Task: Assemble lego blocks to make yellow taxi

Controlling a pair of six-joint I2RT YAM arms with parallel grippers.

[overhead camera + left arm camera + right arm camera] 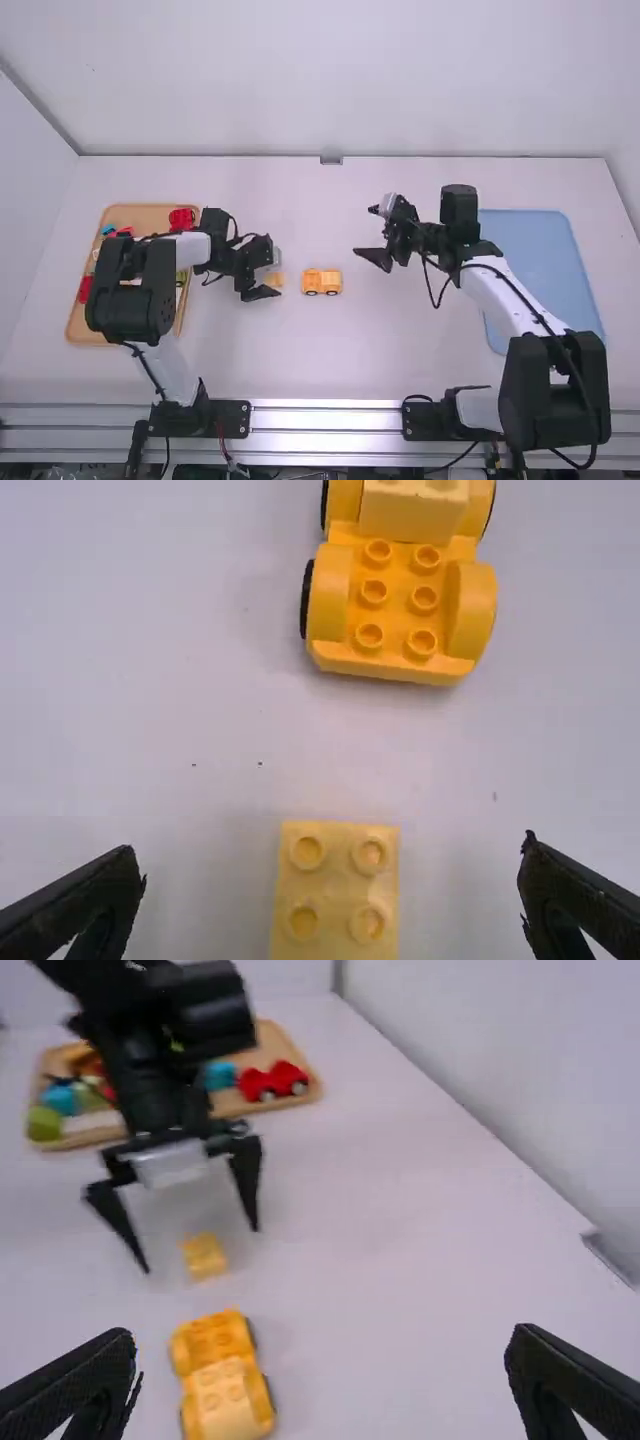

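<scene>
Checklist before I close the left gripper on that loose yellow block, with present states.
1. Left gripper open: ok.
2. Four-stud yellow block lined up between its fingers: ok.
3. Fingers low enough to grip: cannot tell.
4. Bare studs on the yellow wheeled base for stacking: ok, six showing.
5. Right gripper away from the block: ok, open, off to the right.
6. Base braced for pressing: not ok, unheld.

This is a robotics lab or a workstation much like one. Along the near edge of the white table runs a grooved metal rail, where the left arm and right arm are mounted, black cables trailing along them. Plain white walls stand behind the table and at both its sides.
</scene>
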